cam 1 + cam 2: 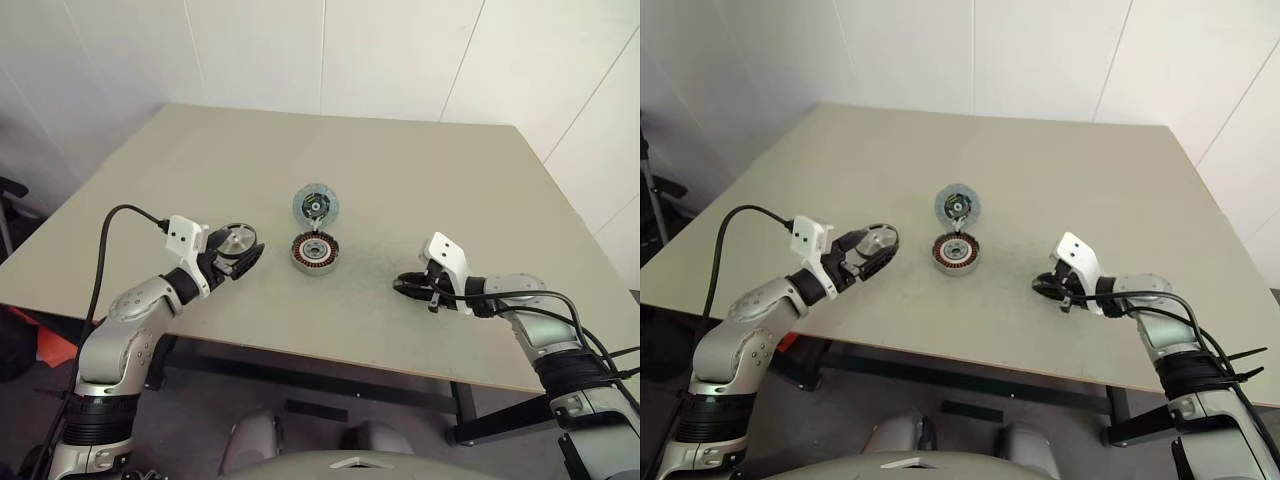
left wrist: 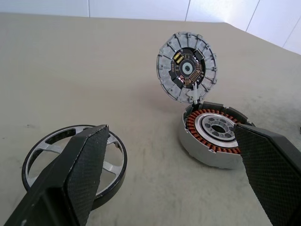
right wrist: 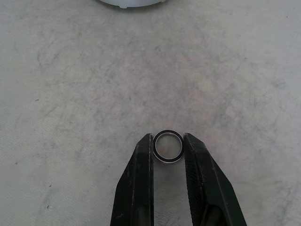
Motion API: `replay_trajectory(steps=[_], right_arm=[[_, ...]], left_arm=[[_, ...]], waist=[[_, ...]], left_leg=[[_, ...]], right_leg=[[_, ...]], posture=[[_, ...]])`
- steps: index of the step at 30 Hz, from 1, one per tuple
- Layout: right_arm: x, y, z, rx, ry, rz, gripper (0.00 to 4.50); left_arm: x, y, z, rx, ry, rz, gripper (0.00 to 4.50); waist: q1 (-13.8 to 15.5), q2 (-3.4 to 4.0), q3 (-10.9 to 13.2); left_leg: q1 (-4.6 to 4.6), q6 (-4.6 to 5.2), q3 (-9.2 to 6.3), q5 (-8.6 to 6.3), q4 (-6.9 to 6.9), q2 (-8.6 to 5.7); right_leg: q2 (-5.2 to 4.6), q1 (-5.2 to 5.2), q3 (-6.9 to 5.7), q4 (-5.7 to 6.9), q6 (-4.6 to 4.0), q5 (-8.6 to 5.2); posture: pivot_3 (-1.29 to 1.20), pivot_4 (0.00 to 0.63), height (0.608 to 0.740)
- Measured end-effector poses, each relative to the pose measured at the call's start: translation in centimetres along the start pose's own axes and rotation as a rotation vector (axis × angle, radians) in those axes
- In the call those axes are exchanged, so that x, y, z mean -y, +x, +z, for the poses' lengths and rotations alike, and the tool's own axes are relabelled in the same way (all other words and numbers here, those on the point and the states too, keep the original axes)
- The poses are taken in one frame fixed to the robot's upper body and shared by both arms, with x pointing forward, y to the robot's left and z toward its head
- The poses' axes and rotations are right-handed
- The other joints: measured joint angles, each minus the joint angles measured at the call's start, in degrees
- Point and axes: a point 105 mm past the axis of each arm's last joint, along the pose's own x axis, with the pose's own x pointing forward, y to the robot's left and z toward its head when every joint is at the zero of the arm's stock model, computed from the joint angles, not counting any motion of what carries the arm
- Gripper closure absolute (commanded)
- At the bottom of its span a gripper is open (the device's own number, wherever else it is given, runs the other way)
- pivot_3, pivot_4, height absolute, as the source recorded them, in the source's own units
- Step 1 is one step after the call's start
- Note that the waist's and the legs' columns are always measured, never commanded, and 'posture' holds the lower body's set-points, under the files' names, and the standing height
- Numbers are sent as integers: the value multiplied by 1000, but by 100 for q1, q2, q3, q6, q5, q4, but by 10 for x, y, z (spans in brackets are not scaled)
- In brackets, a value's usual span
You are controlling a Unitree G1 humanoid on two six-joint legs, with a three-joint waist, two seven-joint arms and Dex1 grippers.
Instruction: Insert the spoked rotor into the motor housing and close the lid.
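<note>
Between the right gripper's (image 3: 168, 143) jaws sits a small ring (image 3: 168, 146).

Silver arms, black hands (image 1: 243, 262), seemingly textured.

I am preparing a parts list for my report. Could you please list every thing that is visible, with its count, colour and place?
spoked rotor: one, shiny silver, on the table near its left side, at the left gripper.
motor housing: one, silver-grey ring with copper windings, table centre.
lid: one, grey-blue, tilted up just behind the housing.
small ring: one, silver with dark edge, on the table between the right gripper's fingers.
table: one, beige.
left gripper: one, black fingers, open.
right gripper: one, black fingers, closed against the ring's sides.
</note>
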Motion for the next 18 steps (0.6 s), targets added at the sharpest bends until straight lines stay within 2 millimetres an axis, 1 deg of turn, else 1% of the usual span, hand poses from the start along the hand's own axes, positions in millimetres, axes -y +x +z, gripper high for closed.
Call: replay_trajectory(steps=[2, 4, 5, 6, 8, 9, 10, 11, 13, 16, 18], right_arm=[[4, 5, 8, 34, 16, -25, 3864], [11, 12, 34, 146, 79, -71, 3864], [15, 14, 50, 213, 114, -90, 3864], [18, 17, 76, 308, 160, -100, 3864], [15, 17, 127, 454, 182, -70, 3864], [11, 16, 143, 490, 173, -51, 3864], [6, 15, 155, 510, 160, -30, 3864], [1, 17, 159, 506, 152, -16, 3864], [-12, 29, 160, 474, 155, 31, 3864], [-31, 55, 152, 390, 136, 84, 3864], [-36, 68, 145, 336, 129, 92, 3864]], left_arm=[[0, 0, 0, 0, 1, 1, 0], [0, 0, 0, 1, 2, 0, 0], [0, 0, 0, 2, 3, 0, 0], [0, 1, 0, 2, 3, 1, 0], [2, 3, 1, 5, 1, -6, 0], [3, 3, 1, 7, 2, -10, 0], [3, 4, 2, 9, 3, -10, 0], [3, 4, 2, 9, 4, -8, 0], [2, 4, 2, 8, 4, -6, 0], [2, 4, 2, 10, 6, -4, 0], [2, 5, 3, 13, 7, -2, 0]], waist=[[-15, 0, 0], [-43, 4, 2], [-56, 4, 3], [-75, 6, 3], [-88, 7, 2], [-72, 5, 0], [-29, 2, -1], [-1, 1, -2], [17, 2, -2], [3, 2, -1], [2, 2, -1]], left_leg=[[-4, -1, 0, 0, -2, 0], [-10, -4, 1, 3, -4, 0], [-16, -8, 1, 6, -8, 0], [-24, -12, 0, 12, -13, 0], [-35, -5, -1, 23, -21, 2], [-35, -5, -1, 22, -23, 3], [-36, -5, -1, 21, -26, 4], [-40, -6, -1, 21, -26, 3], [-62, -14, 1, 23, -22, 2], [-92, -24, 2, 27, -17, 2], [-93, -41, 1, 25, -18, 2]], right_leg=[[0, -8, 0, 1, 0, 0], [0, -24, 0, 8, -2, 1], [0, -35, 0, 11, -5, 3], [1, -50, 0, 15, -10, 5], [3, -64, 0, 17, -12, 6], [3, -62, -2, 12, -13, 5], [3, -60, -5, 6, -14, 4], [3, -60, -5, 1, -14, 4], [1, -74, -5, -3, -13, 4], [0, -102, -5, 1, -11, 6], [1, -105, -6, 4, -11, 6]], posture=[[0, 0, 740], [0, 0, 740], [0, 0, 740], [0, 0, 740], [0, 0, 740], [0, 0, 740], [0, 0, 740], [0, 0, 740], [0, 0, 740], [0, 0, 740], [0, 0, 740]])
